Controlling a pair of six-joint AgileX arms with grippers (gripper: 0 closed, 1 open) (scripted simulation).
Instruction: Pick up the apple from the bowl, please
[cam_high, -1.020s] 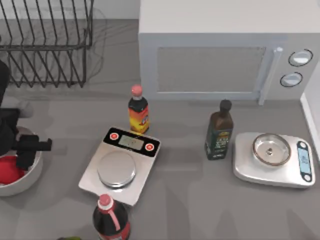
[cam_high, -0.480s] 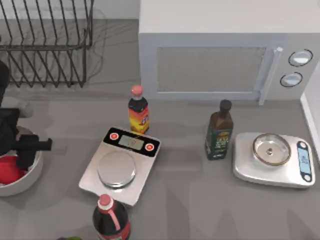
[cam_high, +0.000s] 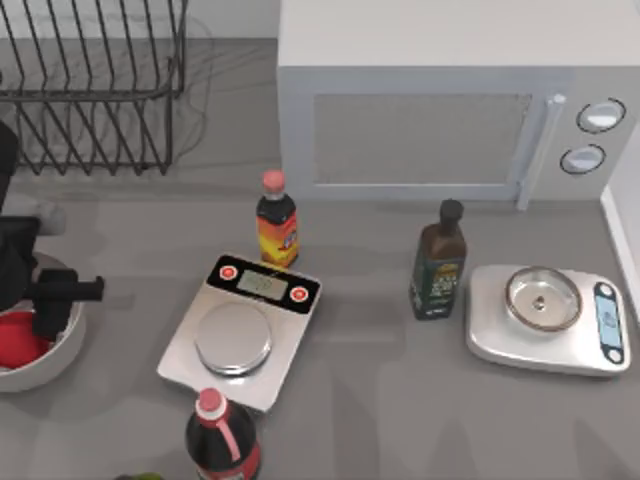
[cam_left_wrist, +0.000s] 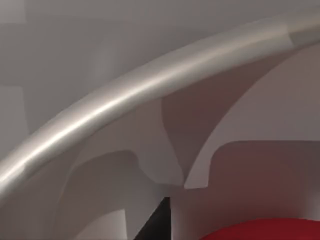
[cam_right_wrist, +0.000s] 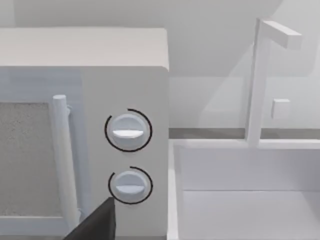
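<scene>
My left gripper (cam_high: 40, 315), jaw state indiscernible, hung inside the bowl (cam_high: 55, 362) at the table's left edge beside the apple (cam_high: 15, 338), unmoved over the last second, suggesting the grasp was pending, not lifted.

The left arm enters at the far left edge of the top view, its dark body running down from the upper left to the middle left of the frame. Its wrist points downward, and the left gripper (cam_high: 38, 318) sits low at the middle left, with one dark finger (cam_high: 70, 290) jutting out sideways toward the right. In the left wrist view, a dark fingertip (cam_left_wrist: 156, 223) shows at the bottom centre. In the right wrist view, a dark part of the right gripper (cam_right_wrist: 95, 224) shows at the bottom left.
</scene>
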